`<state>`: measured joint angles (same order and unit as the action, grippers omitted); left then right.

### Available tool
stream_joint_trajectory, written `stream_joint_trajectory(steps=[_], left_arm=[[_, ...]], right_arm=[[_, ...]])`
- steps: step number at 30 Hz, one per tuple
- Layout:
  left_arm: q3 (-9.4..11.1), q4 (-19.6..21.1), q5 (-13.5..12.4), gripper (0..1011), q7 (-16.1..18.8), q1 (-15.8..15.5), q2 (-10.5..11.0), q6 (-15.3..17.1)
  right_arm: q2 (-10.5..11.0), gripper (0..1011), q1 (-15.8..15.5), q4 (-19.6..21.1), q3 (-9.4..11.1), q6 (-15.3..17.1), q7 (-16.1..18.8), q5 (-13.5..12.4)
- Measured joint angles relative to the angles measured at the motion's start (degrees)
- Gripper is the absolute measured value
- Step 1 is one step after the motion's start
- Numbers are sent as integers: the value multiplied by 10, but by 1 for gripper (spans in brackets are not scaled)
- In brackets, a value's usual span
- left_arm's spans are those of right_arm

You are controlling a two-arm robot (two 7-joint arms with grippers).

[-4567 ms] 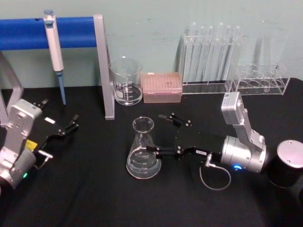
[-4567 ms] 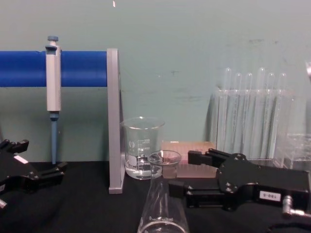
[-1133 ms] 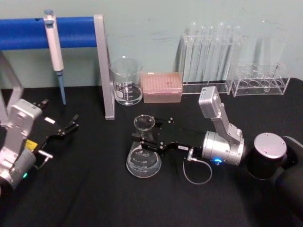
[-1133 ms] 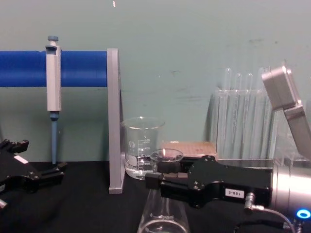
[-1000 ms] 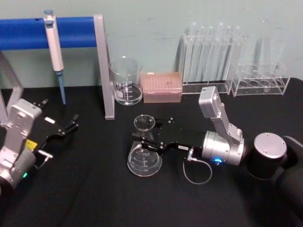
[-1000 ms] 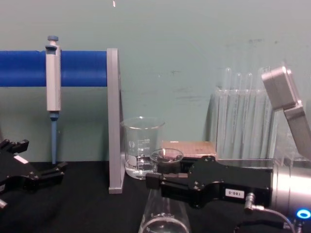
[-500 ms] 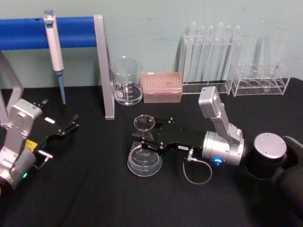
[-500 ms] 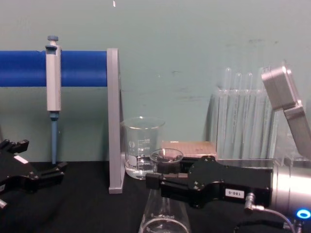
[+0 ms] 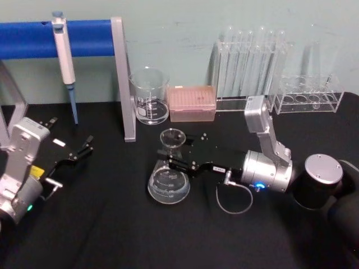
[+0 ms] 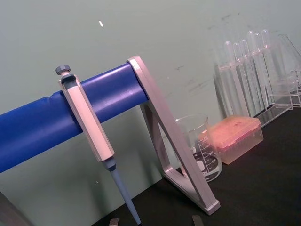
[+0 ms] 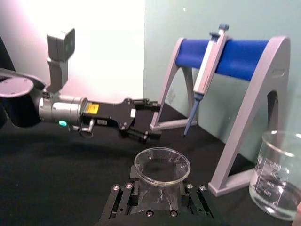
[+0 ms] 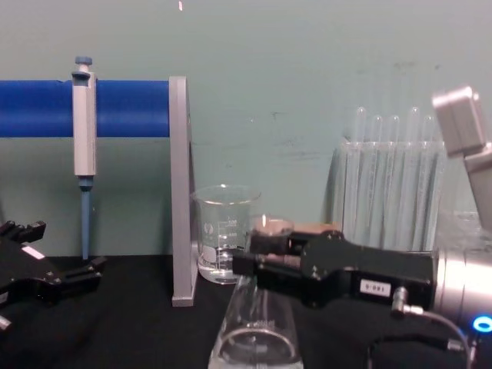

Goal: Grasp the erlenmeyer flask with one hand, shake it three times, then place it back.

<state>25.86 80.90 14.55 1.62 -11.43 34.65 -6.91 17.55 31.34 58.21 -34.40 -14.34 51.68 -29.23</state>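
Flask (image 9: 168, 182) now hangs just off the black table (image 9: 112, 235) near its middle, tilted, with its base higher and further toward the robot's left than half a second ago. The right gripper (image 9: 176, 161) pinches its neck. The lift looks still under way and the first shake has yet to start. The left gripper (image 9: 78, 152) sits parked at the left, fingers spread.

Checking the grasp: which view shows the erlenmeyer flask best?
Head view: whole erlenmeyer flask, its neck clamped in the right gripper. Chest view crops the base; right wrist view looks down on the rim. Left gripper idles aside.
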Motion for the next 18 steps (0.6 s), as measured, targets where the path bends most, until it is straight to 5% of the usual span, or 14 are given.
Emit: stream_joint_trajectory(steps=[8, 18], left_arm=[[0, 0, 0, 1001, 0, 0, 0, 0], [0, 0, 0, 1001, 0, 0, 0, 0]], right_arm=[[13, 459, -7, 44, 11, 6, -17, -8], [41, 459, -32, 131, 37, 34, -86, -10]])
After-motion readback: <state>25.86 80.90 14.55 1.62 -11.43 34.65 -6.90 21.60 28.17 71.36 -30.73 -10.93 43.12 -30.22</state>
